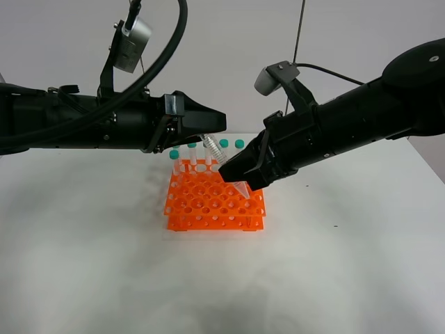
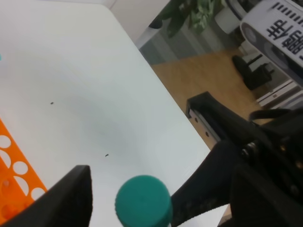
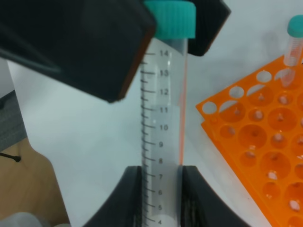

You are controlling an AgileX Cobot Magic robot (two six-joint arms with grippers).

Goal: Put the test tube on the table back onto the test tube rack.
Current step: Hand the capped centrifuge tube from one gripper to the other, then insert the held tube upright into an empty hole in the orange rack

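Observation:
The test tube (image 1: 214,152), clear with a teal-green cap, hangs tilted above the back of the orange test tube rack (image 1: 208,205), with its pointed tip low over the rack's right side. My right gripper (image 1: 236,179) is shut on the tube's lower body; the right wrist view shows the tube (image 3: 163,109) between its fingers (image 3: 128,198). My left gripper (image 1: 212,126) is at the cap end. In the left wrist view its jaws stand open around the cap (image 2: 143,201), with a gap on one side.
Several identical capped tubes (image 1: 192,149) stand in the rack's back row; one also shows in the right wrist view (image 3: 294,42). The white table (image 1: 334,264) extends around the rack. Both arms meet above the rack's back edge.

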